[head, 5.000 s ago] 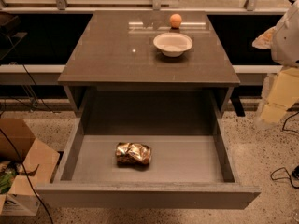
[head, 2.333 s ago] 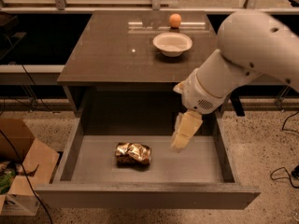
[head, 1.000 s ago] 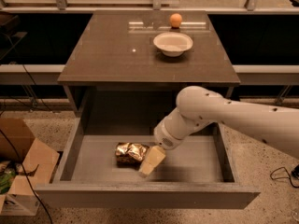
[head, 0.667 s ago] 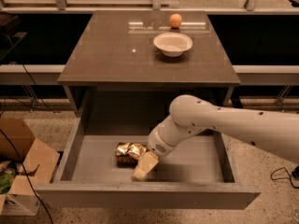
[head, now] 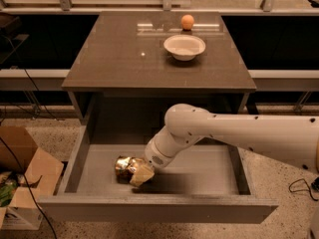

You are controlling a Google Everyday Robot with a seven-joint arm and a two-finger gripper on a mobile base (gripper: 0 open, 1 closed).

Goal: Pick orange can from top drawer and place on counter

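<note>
In the drawer [head: 199, 171], left of its middle and toward its front panel: can [head: 123, 166], with tool [head: 141, 173] against the can's right end. Above and behind the drawer: bench [head: 114, 59], carrying bowl [head: 184, 46] and, farther back, ball [head: 187, 22]. Left of the drawer, outside it: box [head: 22, 178].

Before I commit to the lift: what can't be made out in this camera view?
The orange can: its right side is covered by the gripper, which sits against it in the top drawer; whether it is gripped cannot be told.
Drawer's back: shadowed under the counter.
The arm: cut off by the right edge.
</note>
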